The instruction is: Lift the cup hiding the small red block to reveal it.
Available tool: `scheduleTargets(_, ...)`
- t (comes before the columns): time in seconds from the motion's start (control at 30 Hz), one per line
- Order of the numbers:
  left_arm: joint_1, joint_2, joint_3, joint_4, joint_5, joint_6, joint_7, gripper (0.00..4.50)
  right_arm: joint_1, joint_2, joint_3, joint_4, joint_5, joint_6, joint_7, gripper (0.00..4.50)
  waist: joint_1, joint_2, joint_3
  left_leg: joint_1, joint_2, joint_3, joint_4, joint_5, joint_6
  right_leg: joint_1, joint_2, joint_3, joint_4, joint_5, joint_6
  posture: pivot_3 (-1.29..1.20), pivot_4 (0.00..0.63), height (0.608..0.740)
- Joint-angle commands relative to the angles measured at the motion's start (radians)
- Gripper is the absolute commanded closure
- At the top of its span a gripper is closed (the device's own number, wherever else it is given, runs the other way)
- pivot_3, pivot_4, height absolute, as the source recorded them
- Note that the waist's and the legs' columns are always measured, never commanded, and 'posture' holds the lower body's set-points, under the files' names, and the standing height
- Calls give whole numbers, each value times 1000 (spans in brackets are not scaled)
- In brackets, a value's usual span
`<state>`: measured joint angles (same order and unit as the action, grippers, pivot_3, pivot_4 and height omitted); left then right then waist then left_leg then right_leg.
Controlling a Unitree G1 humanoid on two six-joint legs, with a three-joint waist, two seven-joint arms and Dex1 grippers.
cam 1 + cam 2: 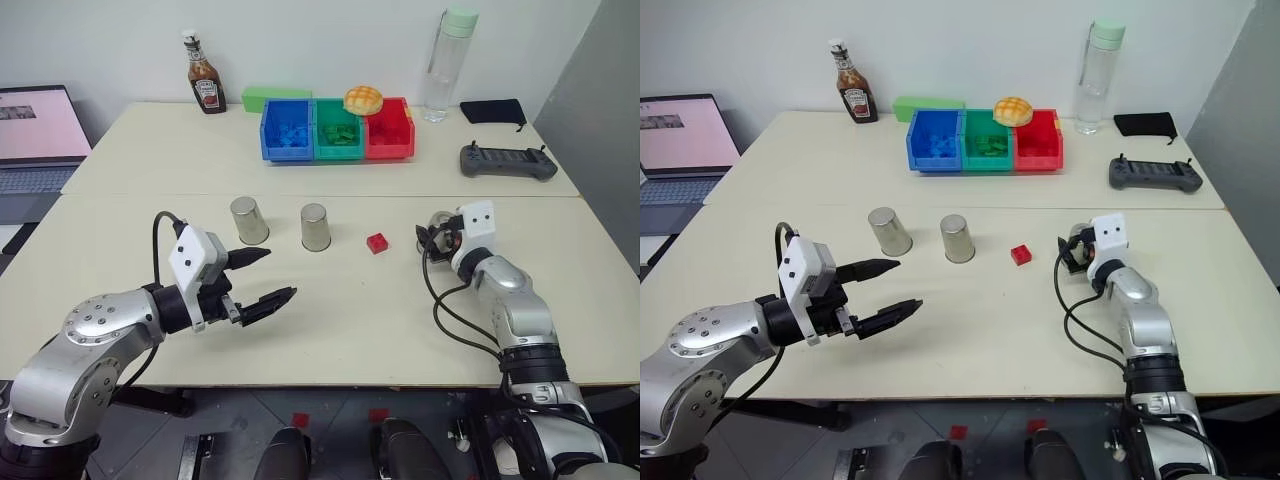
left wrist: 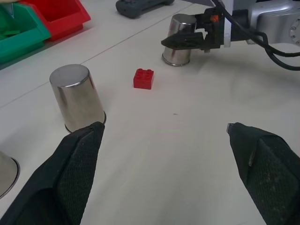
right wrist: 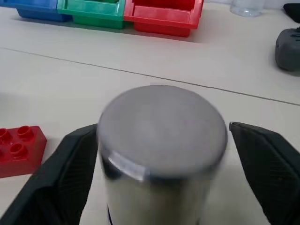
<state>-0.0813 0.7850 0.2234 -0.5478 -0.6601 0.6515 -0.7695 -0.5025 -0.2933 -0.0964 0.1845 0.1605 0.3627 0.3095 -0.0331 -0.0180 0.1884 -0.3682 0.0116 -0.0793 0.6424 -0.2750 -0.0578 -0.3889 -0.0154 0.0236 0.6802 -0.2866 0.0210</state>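
Observation:
The small red block point(image 1: 377, 242) lies uncovered on the table, right of two upside-down silver cups point(image 1: 248, 220) point(image 1: 315, 227). A third cup point(image 3: 161, 140) stands upside down on the table just right of the block. My right gripper point(image 1: 430, 238) is level with that cup. It is open, with one black finger point(image 3: 262, 159) on each side of it. In the left wrist view the block point(image 2: 143, 78) sits between the nearer cup point(image 2: 77, 96) and the cup inside the right gripper. My left gripper point(image 1: 265, 275) hovers open and empty, nearer to me than the two left cups.
Blue, green and red bins point(image 1: 338, 130) stand at the back with a bun point(image 1: 363, 98) on them. A ketchup bottle point(image 1: 205, 75), a green box point(image 1: 275, 97), a water bottle point(image 1: 445, 65), a black pouch point(image 1: 493, 110) and a controller point(image 1: 507, 162) lie behind. A laptop point(image 1: 35, 135) sits far left.

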Motion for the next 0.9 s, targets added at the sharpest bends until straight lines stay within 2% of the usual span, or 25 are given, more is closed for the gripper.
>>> scheduleTargets(0.03, 5, -5, 15, -21, 10, -22, 15, 0, 45, -32, -22, -187, 55, 44, 47, 10, 0, 0, 0, 0, 0, 0, 0, 0, 0, 0, 0, 0, 0, 0, 0, 0, 150, 740)
scheduleTargets(0.17, 24, 8, 37, -11, 32, -16, 39, 0, 115, -105, -17, -394, 93, 106, 113, 10, 1, 0, 0, -1, 0, -1, 0, 0, 0, 0, -1, -1, 0, 0, 0, 0, 150, 740)
scheduleTargets(0.37, 52, 49, 45, 10, 79, 1, 49, 0, 233, -256, -61, -678, 287, 294, 266, 10, 2, 0, 0, -1, 0, -1, 0, 0, 0, 0, -3, -2, 0, -1, 1, 0, 150, 740)
scheduleTargets(0.53, 52, 63, 42, 19, 84, -15, 21, 0, 315, -387, -52, -809, 393, 456, 329, 10, 3, 0, 0, -1, 0, -2, 1, 0, 0, 0, -3, -3, -1, -2, 4, 0, 150, 740)
scheduleTargets(0.9, 9, 52, 44, 41, 76, -19, 15, 0, 315, -362, -43, -759, 345, 439, 244, 10, 3, 0, 0, -1, -1, -2, 1, 0, 0, 0, -2, -3, -1, -3, 5, 0, 150, 740)
